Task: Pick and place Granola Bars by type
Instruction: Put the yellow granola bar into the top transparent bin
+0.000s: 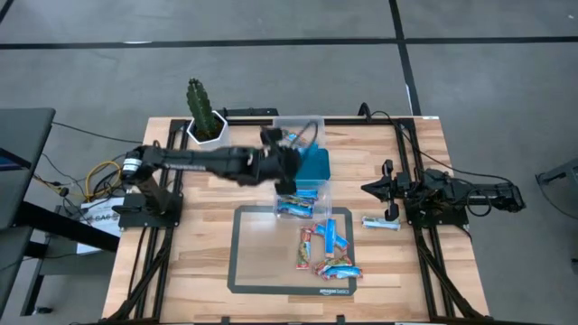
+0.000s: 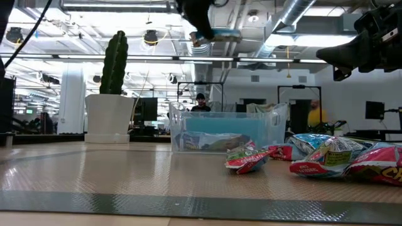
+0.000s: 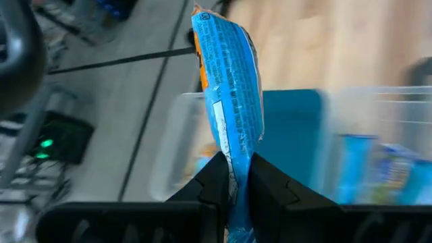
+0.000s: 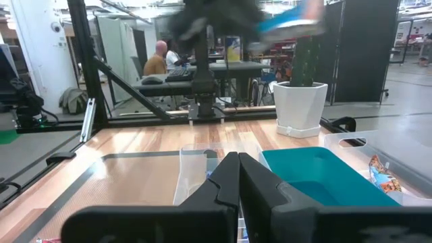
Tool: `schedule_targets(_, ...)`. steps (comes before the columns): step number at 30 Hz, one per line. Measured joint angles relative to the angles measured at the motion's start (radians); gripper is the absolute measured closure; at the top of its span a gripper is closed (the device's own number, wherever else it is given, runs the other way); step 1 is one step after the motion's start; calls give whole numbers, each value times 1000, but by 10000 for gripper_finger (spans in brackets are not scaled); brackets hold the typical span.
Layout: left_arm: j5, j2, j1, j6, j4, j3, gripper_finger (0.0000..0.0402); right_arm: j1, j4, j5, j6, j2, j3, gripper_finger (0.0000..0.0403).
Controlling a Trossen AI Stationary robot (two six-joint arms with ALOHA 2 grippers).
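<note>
The left gripper [image 3: 235,177] is clamped on a bright blue, shiny-wrapped granola bar with white print [image 3: 229,101], its two dark fingers [image 3: 214,181] pinching one end so the rest of the wrapper stands out past the tips. In the low view this left gripper [image 2: 202,32] hangs high above the table with the blue bar [image 2: 221,34] sticking out level from it. Seen from above, the left gripper [image 1: 287,161] is over the cluster of small square tubs: a solid teal plastic tub [image 1: 314,166] lies just beside it, a clear plastic tub [image 1: 302,131] sits just behind it toward the table's far edge, and another clear tub [image 1: 303,202] just in front of it holds blue-wrapped bars [image 1: 296,208].

Farther out toward the near edge, a flat grey-framed mat [image 1: 244,262] carries a loose group of bars: a blue one [image 1: 331,233], a red-orange one [image 1: 305,248] and a mixed heap [image 1: 338,267] near the mat's corner. On the far side of the left gripper stands a green cactus in a white pot [image 1: 204,116], on the pale wooden table [image 1: 199,244].

The right gripper [image 1: 390,190] waits well apart near the table's right side, its fingers [image 4: 226,179] pressed together with nothing between them. One more blue bar [image 1: 380,223] lies on the wood just beside it.
</note>
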Motion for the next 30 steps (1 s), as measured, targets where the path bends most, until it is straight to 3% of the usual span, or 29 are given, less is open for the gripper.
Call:
schedule_targets(12, 74, 0, 277, 177, 98, 0, 368, 0, 0, 0, 0, 0, 0, 403)
schedule_targets(17, 119, 0, 325, 206, 114, 0, 368, 0, 0, 0, 0, 0, 0, 403)
schedule_targets(22, 247, 8, 366, 275, 205, 0, 368, 0, 0, 0, 0, 0, 0, 403)
schedule_targets(30, 358, 125, 445, 325, 282, -1, 368, 0, 2, 0, 0, 1, 0, 403)
